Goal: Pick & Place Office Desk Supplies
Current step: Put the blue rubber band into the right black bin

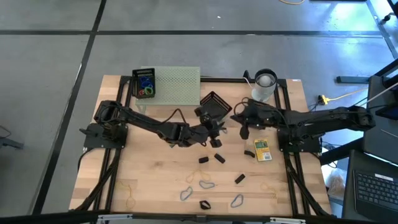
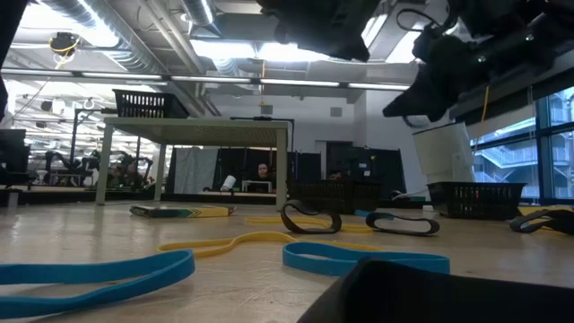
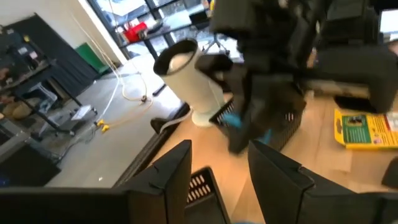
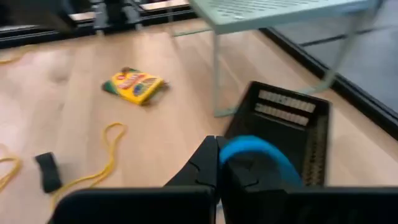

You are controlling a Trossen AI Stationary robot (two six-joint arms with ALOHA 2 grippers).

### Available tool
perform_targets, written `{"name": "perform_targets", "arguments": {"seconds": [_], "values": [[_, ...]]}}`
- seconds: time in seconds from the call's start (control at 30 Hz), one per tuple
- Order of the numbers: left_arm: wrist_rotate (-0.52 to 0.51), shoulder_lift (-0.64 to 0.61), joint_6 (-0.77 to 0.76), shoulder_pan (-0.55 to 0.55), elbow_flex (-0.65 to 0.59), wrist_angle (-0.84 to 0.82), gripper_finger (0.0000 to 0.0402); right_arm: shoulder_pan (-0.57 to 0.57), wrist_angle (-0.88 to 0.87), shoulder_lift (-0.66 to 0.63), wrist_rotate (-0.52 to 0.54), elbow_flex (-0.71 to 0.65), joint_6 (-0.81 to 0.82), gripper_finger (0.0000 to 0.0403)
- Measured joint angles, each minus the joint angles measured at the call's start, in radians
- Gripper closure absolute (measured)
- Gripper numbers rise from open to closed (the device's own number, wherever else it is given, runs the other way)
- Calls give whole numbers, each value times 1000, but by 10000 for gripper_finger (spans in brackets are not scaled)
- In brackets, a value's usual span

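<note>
My right gripper (image 4: 217, 163) is shut on a blue loop (image 4: 256, 153) just above and beside a small black basket (image 4: 292, 134). My left gripper (image 3: 217, 180) stands open with nothing between its fingers, pointing at the right gripper (image 3: 249, 118) from the table's left. In the high view both grippers (image 1: 216, 129) (image 1: 244, 126) meet near the basket (image 1: 214, 103). A yellow-green crayon box (image 1: 263, 150) lies flat at the right; it also shows in the right wrist view. Black clips (image 1: 219, 157) and rubber bands (image 1: 130, 199) lie on the table. My right gripper pinches the blue loop between its two shut fingers. The loop's free part (image 4: 261, 149) arches out past the fingertips. The fingers come slanting down from the table's right side. The loop is lifted clear of the table, beside the black basket's near edge.
A pale green perforated stand (image 1: 177, 84) stands at the back, with a black basket of coloured loops (image 1: 144, 83) on its left end. A white cup (image 1: 264, 84) stands at the back right. Blue loops (image 2: 359, 258) and a yellow band (image 2: 233, 242) lie near the front edge.
</note>
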Motion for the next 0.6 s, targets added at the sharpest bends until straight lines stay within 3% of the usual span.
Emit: {"name": "perform_targets", "arguments": {"seconds": [0.4, 0.6], "values": [[-2, 0, -107, -1, 0, -123, 249, -4, -390, -169, 257, 0, 174, 403], [-8, 0, -107, -1, 0, -122, 249, -22, -604, -168, 266, 0, 347, 402]]}}
